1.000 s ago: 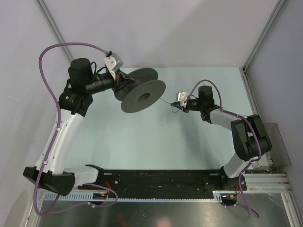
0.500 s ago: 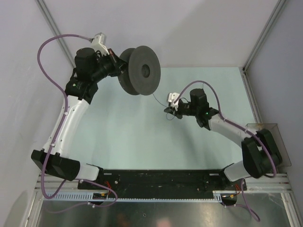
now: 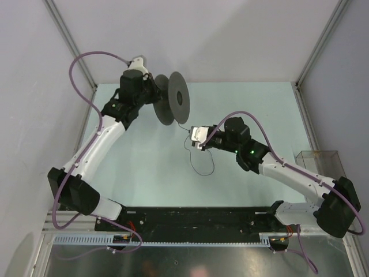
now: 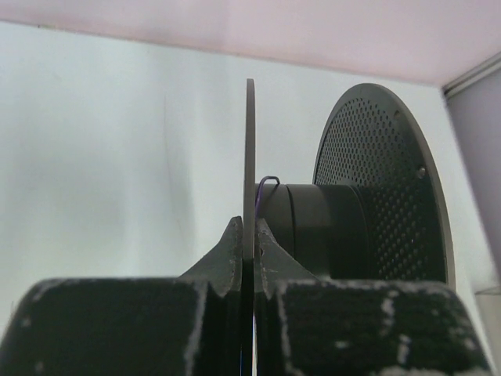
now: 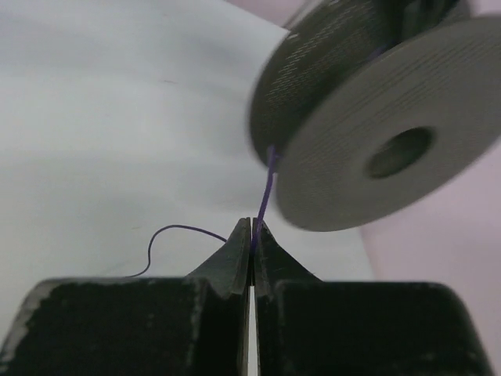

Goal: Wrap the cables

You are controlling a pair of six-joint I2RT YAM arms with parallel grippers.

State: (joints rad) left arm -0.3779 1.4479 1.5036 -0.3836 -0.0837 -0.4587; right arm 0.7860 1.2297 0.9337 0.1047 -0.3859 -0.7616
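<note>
The dark grey spool [image 3: 176, 98] hangs above the far table, turned nearly edge-on. My left gripper [image 3: 157, 95] is shut on the rim of one flange; in the left wrist view its tips [image 4: 250, 235] clamp the thin flange [image 4: 250, 141] beside the hub [image 4: 313, 227]. The thin purple cable [image 3: 200, 172] runs from the hub down to my right gripper [image 3: 192, 138], and its loose tail curls on the table. In the right wrist view my right gripper [image 5: 253, 229] is shut on the cable [image 5: 268, 184] just below the spool [image 5: 368, 149].
A clear plastic box [image 3: 317, 157] stands at the right table edge. A black rail [image 3: 196, 216] runs along the near edge between the arm bases. Walls and metal frame posts [image 3: 69, 40] close in the back and sides.
My left arm turned the spool, which now shows more nearly edge-on from above. My right gripper moved left and nearer, still pinching the cable, and a longer tail now trails on the table.
</note>
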